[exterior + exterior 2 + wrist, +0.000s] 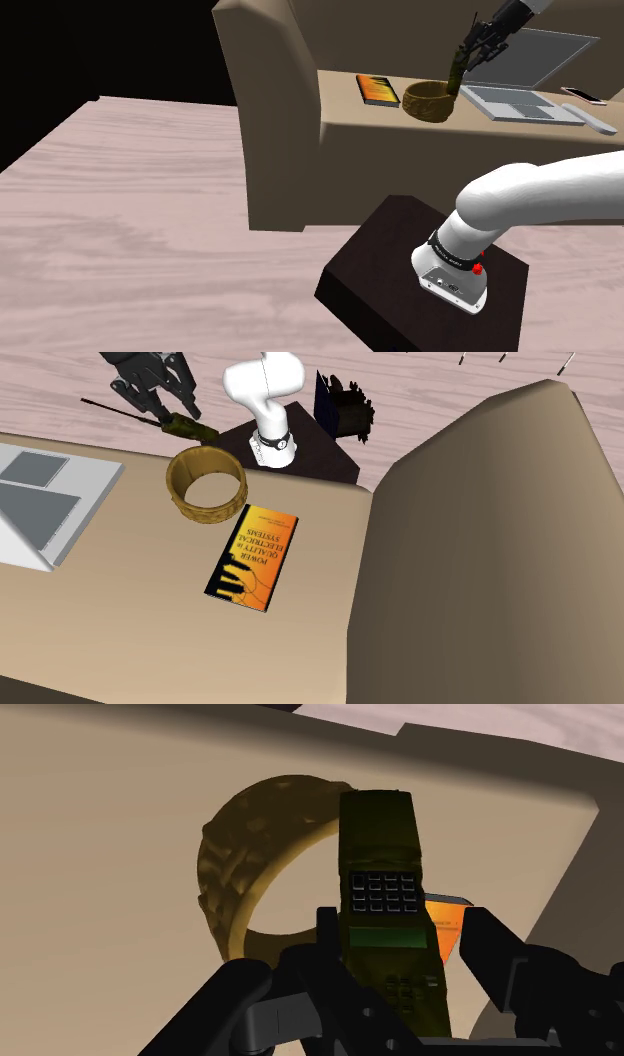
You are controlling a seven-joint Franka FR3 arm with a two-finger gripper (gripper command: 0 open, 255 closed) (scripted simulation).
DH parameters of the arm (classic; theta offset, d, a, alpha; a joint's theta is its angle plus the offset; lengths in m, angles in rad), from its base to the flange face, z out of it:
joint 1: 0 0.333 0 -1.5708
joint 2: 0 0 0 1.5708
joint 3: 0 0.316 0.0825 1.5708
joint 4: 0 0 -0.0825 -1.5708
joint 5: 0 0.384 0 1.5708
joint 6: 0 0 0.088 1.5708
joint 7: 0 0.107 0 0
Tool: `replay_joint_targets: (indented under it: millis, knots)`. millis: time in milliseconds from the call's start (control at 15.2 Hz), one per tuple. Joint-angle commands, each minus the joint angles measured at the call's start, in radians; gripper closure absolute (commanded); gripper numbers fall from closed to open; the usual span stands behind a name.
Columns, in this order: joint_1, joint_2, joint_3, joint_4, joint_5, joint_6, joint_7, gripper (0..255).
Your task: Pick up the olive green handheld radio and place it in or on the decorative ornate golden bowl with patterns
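The black two-finger claw (488, 42) hangs over the tan sofa (120, 612). The olive green handheld radio with the dark keypad (380, 854) sits between its fingers (492, 949). The radio is tipped, with its long thin aerial up by the claw, and its other end points down at the round golden bowl with bumpy patterns (207, 512), close to the rim on the claw's side.

In the wrist view the fingers stand wide apart; one touches the radio's side, but there is a gap next to the other, and a bit of the flat orange book (255, 557) shows through it. So I think the claw is not squeezing the radio, though I am not fully sure.

Here is what could go wrong. The radio's low end looks to be over the rim and not over the middle of the bowl, so it could hit the rim and slide down the outside onto the sofa. The radio is long and the bowl is small, so it might lean on the edge and topple out, or push the bowl along. The aerial is near the fingers, so it could snag when the claw lifts and pull the radio back out. The open grey laptop (515, 100) is just beside the bowl, so a falling radio could land on it.
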Motion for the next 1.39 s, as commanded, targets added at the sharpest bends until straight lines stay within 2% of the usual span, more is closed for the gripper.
replay_joint_targets:
  millis: [0,594,660,990,1254,1320]
  knots:
    - [-0.004,-0.009,0.000,-0.032,-0.004,0.024,-0.003,255]
    - [-0.007,-0.013,-0.002,-0.051,-0.006,0.037,-0.006,255]
    - [-0.007,-0.013,-0.002,-0.051,-0.006,0.037,-0.006,0]
    - [-0.007,-0.013,-0.002,-0.051,-0.006,0.037,-0.006,0]
    - [0.006,0.020,-0.019,0.106,-0.001,-0.086,-0.013,0]
    - [0.006,0.020,-0.019,0.106,-0.001,-0.086,-0.013,0]
